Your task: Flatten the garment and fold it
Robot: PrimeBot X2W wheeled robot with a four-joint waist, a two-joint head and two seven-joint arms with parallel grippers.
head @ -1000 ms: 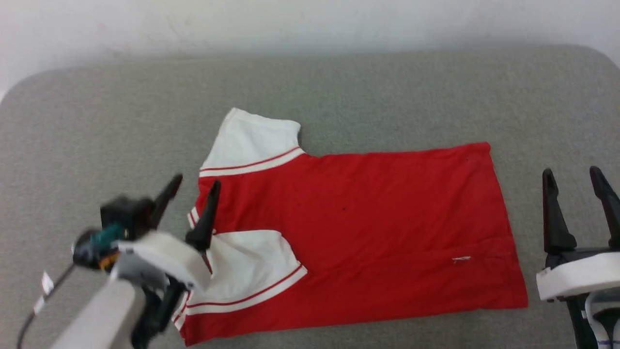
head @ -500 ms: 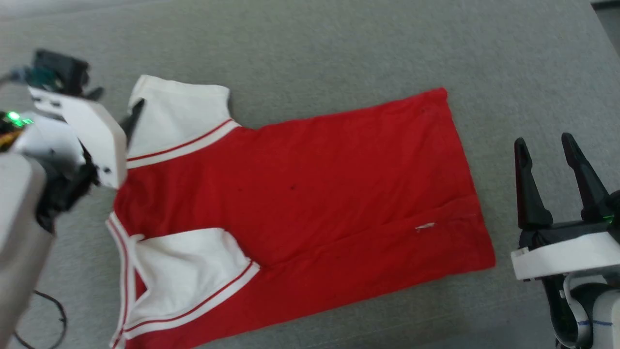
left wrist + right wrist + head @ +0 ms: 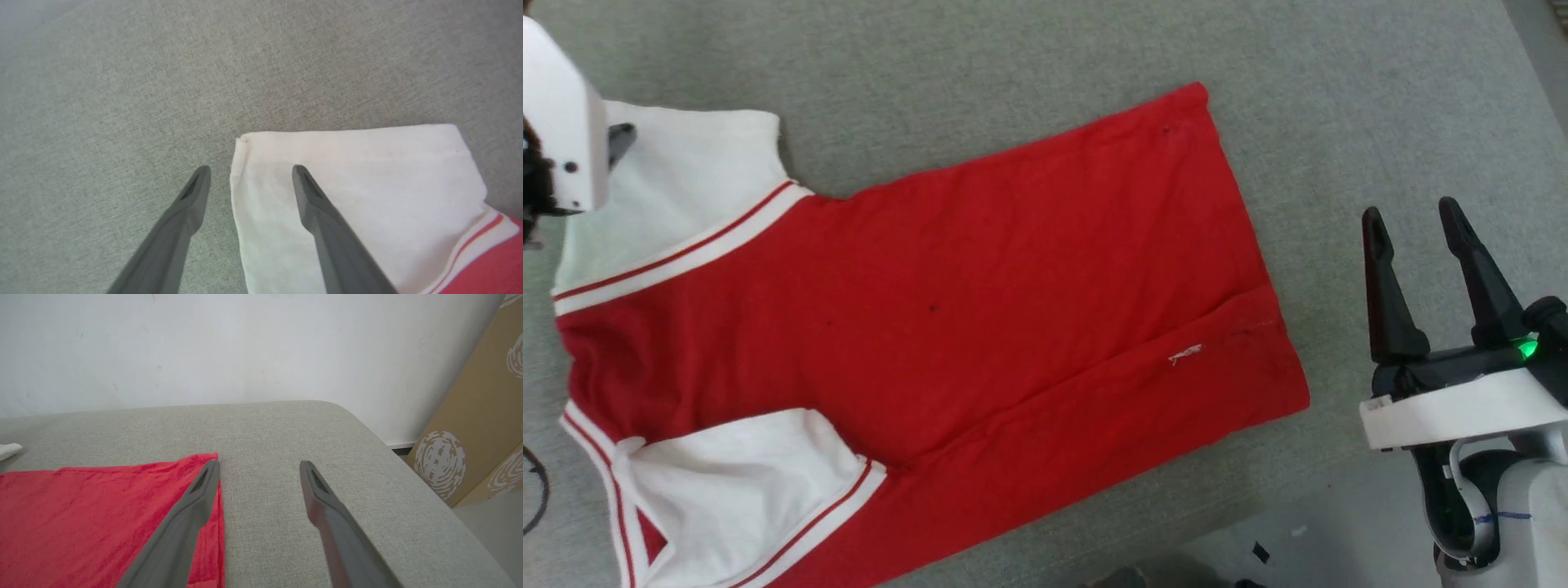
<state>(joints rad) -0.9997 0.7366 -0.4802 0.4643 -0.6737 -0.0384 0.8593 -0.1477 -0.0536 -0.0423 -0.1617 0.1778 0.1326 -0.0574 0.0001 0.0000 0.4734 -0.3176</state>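
The garment (image 3: 980, 286) lies spread on the grey padded surface (image 3: 1013, 65), red body slanting to the right and hem toward my right arm. One white sleeve (image 3: 678, 196) lies flat at the far left, and the other sleeve (image 3: 735, 482) is folded in over the body. My left gripper (image 3: 250, 171) is open just above the far sleeve's (image 3: 351, 183) outer corner, one finger over the cloth and one over the bare surface. Its white housing (image 3: 560, 114) shows at the head view's top left. My right gripper (image 3: 1413, 220) is open beside the hem, holding nothing. In the right wrist view one of its fingers (image 3: 204, 486) lies over the hem edge (image 3: 102, 518).
The surface's rounded right corner (image 3: 367, 428) drops to the floor (image 3: 1298, 539). A white wall (image 3: 245, 347) stands behind it and a cardboard box (image 3: 482, 416) leans at the right. A black cable (image 3: 535, 498) loops at the far left.
The head camera has swung down and right, shifting the whole picture. My left gripper has gone from near the collar to the far sleeve's outer corner. The right gripper stays open by the hem.
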